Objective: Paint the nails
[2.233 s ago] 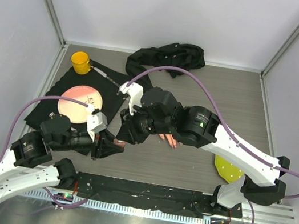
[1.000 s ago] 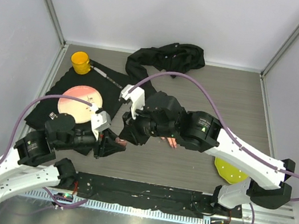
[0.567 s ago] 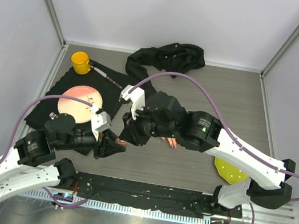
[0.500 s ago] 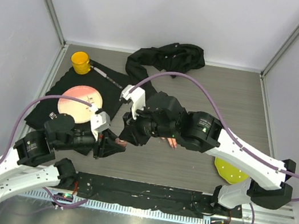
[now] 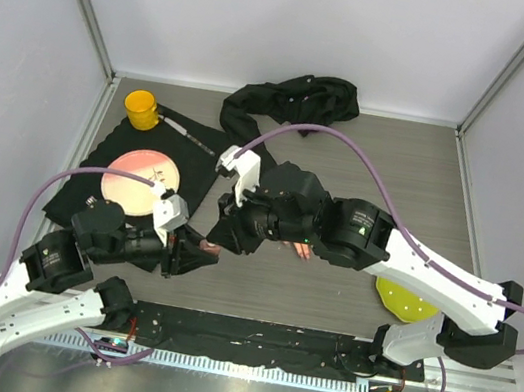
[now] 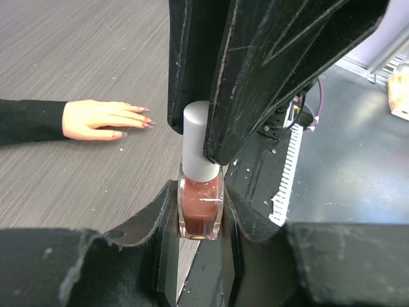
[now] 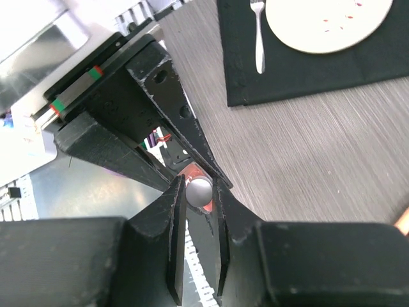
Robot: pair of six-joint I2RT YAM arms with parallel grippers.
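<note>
In the left wrist view my left gripper (image 6: 200, 214) is shut on a small glass polish bottle (image 6: 200, 210) of reddish-brown polish, held upright. Coming from above, my right gripper (image 7: 198, 192) is shut on the bottle's white cap (image 6: 199, 142). The mannequin hand (image 6: 96, 119) lies flat on the wooden table, left of the bottle, and its pinkish-red nails (image 6: 147, 121) point toward the grippers. From above, both grippers meet at the bottle (image 5: 208, 245), and the right arm hides all of the hand (image 5: 299, 248) except the fingers.
A black mat (image 5: 79, 194) carries a pink plate (image 5: 141, 182) and a fork (image 7: 258, 32). A yellow cup (image 5: 141, 108) stands at the back left, and the black sleeve (image 5: 294, 100) is bunched at the back. A yellow disc (image 5: 399, 296) lies under the right arm.
Both grips hold as before. The right wrist has shifted slightly to the right and the left wrist slightly to the left; the bottle stays between them.
</note>
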